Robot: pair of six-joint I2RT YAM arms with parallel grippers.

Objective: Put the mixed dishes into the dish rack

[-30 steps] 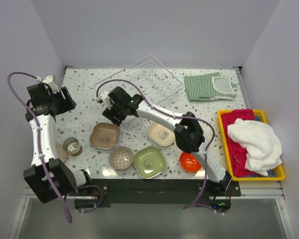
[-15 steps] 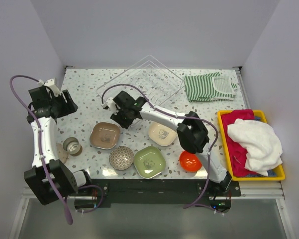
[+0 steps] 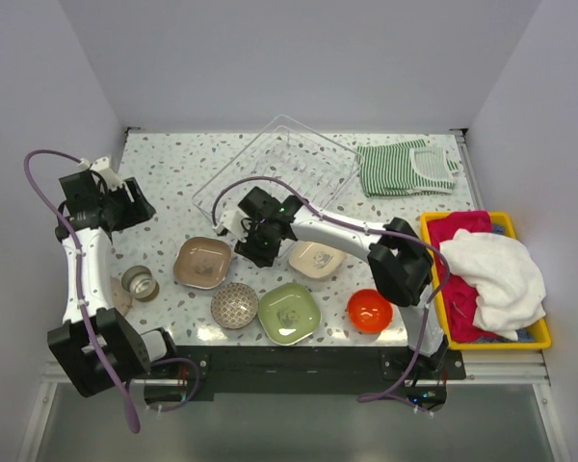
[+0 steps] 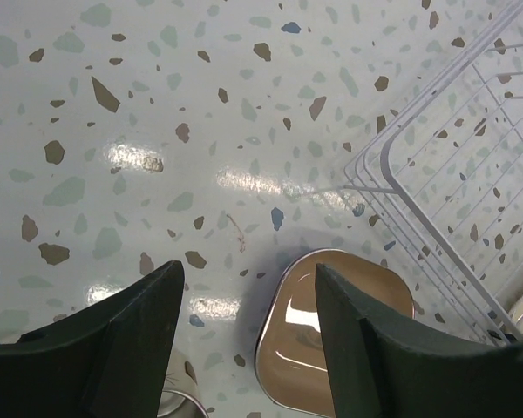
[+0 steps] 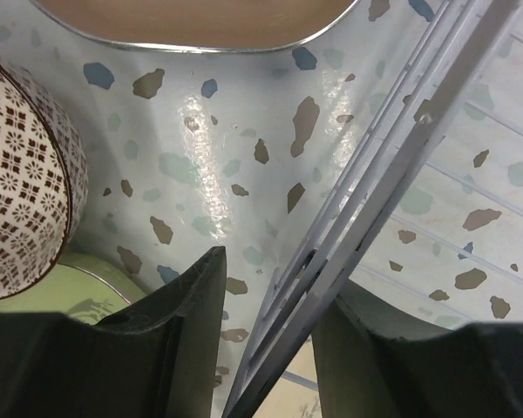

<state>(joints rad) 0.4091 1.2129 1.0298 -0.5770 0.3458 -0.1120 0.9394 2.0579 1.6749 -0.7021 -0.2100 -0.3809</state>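
My right claw (image 5: 273,300) pinches the rack (image 3: 281,162) by its rim; my left claw (image 4: 248,283) gapes empty. A thin grip could slip, jolting the brown plate (image 3: 203,262).

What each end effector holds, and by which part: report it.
The right end effector grips the dish rack by its near rim wire, which runs between its jaws. The left end effector is open and holds nothing.

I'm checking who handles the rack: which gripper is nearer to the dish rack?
Right. The right gripper is closed on the near rim of the dish rack; the left gripper hangs open off the rack's left corner, apart from it.
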